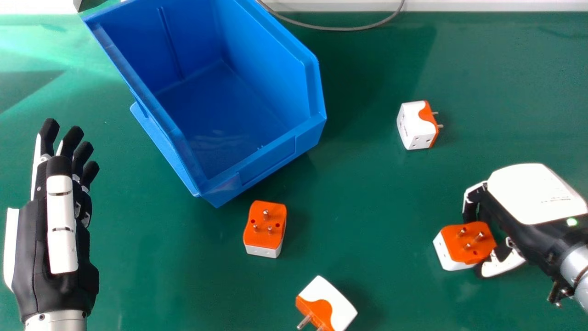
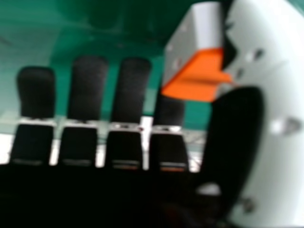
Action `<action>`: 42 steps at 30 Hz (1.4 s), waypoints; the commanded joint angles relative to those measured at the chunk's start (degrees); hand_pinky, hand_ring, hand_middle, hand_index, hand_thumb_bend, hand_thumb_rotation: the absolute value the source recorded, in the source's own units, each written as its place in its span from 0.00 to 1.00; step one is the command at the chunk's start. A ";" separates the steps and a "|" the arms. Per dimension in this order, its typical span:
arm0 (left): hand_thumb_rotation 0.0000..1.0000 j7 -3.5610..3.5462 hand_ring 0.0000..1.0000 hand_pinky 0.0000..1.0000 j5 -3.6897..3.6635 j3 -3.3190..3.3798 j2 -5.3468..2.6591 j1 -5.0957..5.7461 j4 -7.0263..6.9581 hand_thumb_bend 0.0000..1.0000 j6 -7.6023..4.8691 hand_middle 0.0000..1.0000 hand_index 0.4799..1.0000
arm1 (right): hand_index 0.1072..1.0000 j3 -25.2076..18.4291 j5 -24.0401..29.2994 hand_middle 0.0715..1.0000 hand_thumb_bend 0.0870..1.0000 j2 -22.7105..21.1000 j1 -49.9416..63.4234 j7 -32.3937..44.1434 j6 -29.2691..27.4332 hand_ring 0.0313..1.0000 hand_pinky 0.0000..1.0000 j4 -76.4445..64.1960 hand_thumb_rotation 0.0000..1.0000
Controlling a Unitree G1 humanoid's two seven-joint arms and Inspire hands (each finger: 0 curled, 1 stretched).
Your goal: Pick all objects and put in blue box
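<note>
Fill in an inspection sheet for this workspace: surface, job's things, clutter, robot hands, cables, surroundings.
Surface: green tabletop, glossy toward far left.
Job's things: blue box, empty; three loose orange-and-white plug adapters, near the box, right of it, at the near edge.
Clutter: nothing seen.
Hands: left hand open; right hand apparently pinching a fourth adapter.
Cables: grey cable beyond the box.
Surroundings: white strip along the far edge.

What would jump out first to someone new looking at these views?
The big blue box, tilted toward the left of the head view's top on the green table. Next, the orange-and-white adapter right at the right hand, over on the right. Three more adapters lie scattered across the table.
</note>
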 commanded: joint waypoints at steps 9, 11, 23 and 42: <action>0.90 0.35 0.94 0.95 0.71 0.08 0.28 0.71 -1.29 0.50 -0.96 0.94 0.94 | 0.42 -6.26 1.80 0.48 0.45 -0.65 3.25 4.94 3.92 0.40 0.32 -8.87 0.00; 0.90 0.19 0.94 0.95 0.67 0.10 0.38 0.70 -1.11 0.50 -1.09 0.94 0.94 | 0.42 -7.16 1.89 0.48 0.45 -0.66 4.01 5.25 3.86 0.40 0.32 -10.32 0.00; 0.88 -0.82 0.94 0.95 -0.10 0.06 0.46 0.49 -1.07 0.52 -0.69 0.95 0.95 | 0.44 -14.26 8.62 0.46 0.45 0.53 7.63 7.14 2.37 0.40 0.31 -17.67 0.00; 0.87 -1.47 0.95 0.96 -0.26 -0.49 0.32 0.41 -0.73 0.53 -0.78 0.96 0.96 | 0.45 -16.26 8.11 0.44 0.45 2.76 8.80 10.17 0.27 0.40 0.33 -27.62 0.00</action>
